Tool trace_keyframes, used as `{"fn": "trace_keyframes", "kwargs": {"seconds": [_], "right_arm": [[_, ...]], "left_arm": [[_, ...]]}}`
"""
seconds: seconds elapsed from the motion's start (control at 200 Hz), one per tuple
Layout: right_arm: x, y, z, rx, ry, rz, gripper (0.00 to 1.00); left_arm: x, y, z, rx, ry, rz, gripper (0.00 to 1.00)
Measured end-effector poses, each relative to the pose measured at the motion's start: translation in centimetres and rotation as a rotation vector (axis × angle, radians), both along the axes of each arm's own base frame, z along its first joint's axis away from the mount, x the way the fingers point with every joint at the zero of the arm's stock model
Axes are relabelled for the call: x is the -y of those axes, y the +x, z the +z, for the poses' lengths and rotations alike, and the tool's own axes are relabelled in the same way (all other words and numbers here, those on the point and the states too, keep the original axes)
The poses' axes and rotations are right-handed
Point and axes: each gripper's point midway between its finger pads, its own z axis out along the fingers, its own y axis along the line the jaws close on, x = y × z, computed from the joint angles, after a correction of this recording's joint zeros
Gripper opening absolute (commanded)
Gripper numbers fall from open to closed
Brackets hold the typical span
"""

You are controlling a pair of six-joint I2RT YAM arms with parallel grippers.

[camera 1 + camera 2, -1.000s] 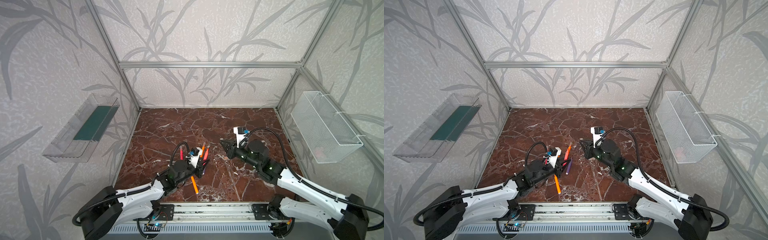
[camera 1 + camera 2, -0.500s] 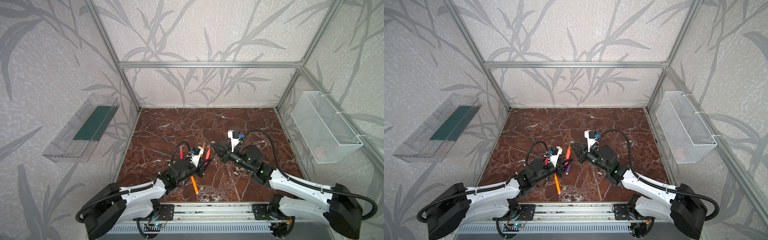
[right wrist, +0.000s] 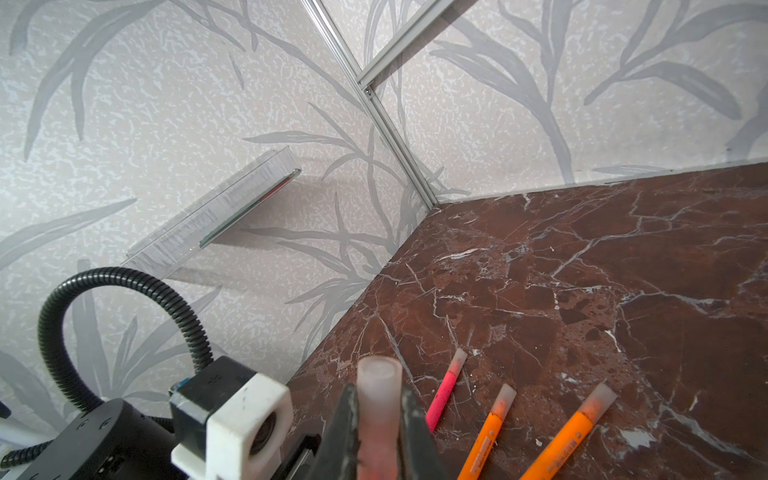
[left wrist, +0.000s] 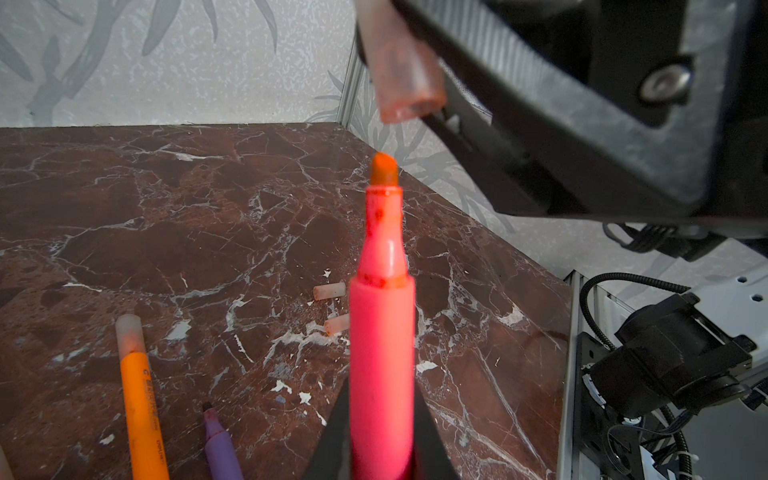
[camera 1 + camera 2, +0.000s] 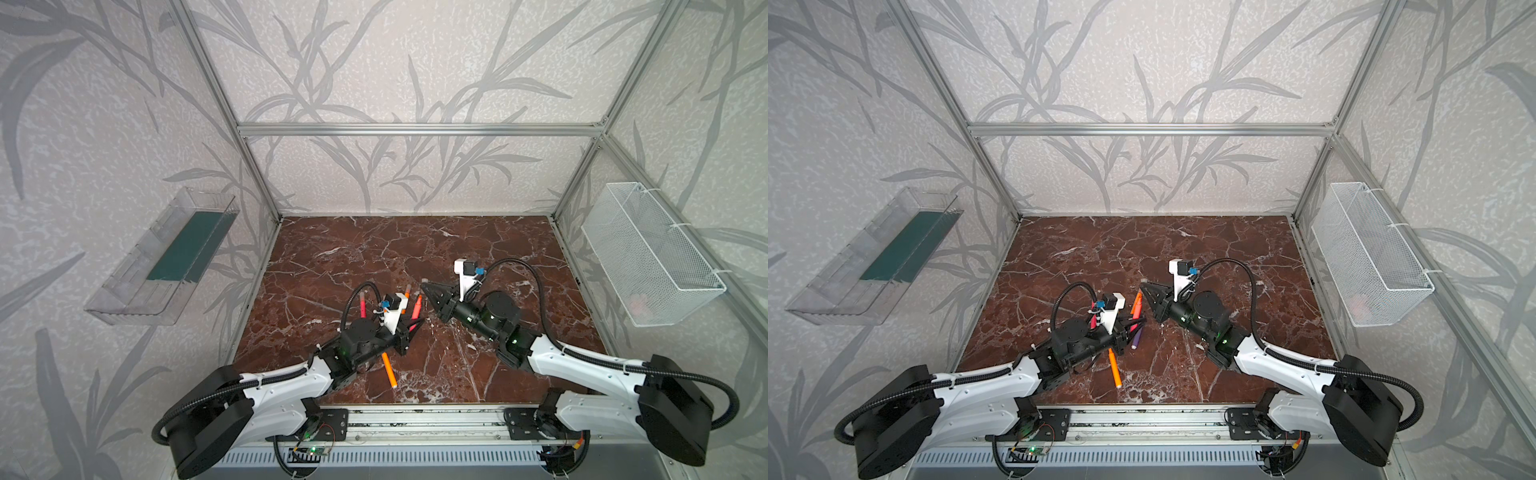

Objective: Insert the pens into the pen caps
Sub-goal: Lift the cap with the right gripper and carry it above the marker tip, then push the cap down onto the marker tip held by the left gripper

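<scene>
The left tool (image 4: 381, 395) is clamped tight on the barrel of a pink-red pen (image 4: 382, 332). The pen is a smooth, glossy plastic stick that narrows through a stepped shoulder to a blunt, orange-stained felt tip. That tip points at the open mouth of a translucent cap (image 4: 401, 79), a short frosted pinkish tube, with a small gap between the two. The right tool (image 3: 377, 390) is closed on this cap, its dark wedge-shaped fingers (image 3: 340, 424) pressing on both sides.

Both tools are raised over the worktop (image 5: 478, 249), a polished red-brown marble slab with white veins. In the left wrist view two loose caps (image 4: 329, 291) lie near each other on the slab, not touching. Also on the slab are a capped orange pen (image 4: 141, 407) and an uncapped purple pen (image 4: 222, 449). The right wrist view shows three capped pens (image 3: 444, 392) lying flat, one pink-red and two orange.
</scene>
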Motion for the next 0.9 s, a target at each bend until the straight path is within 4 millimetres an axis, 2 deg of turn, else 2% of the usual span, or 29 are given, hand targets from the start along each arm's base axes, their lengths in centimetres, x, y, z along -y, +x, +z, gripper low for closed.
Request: {"fn": "trace_keyframes", "kwargs": {"seconds": [0.405,0.9], "right_arm": [[-0.3,-0.2,-0.7,-0.03,0.043,0.016,0.0],[-1.2,-1.5,-2.0,-0.044,0.068,0.053,0.0]], "left_arm": [[0.0,0.0,0.1,-0.003,-0.007,0.001,0.0],[-0.2,0.4,0.1,-0.026,-0.022,0.034,0.0]]}}
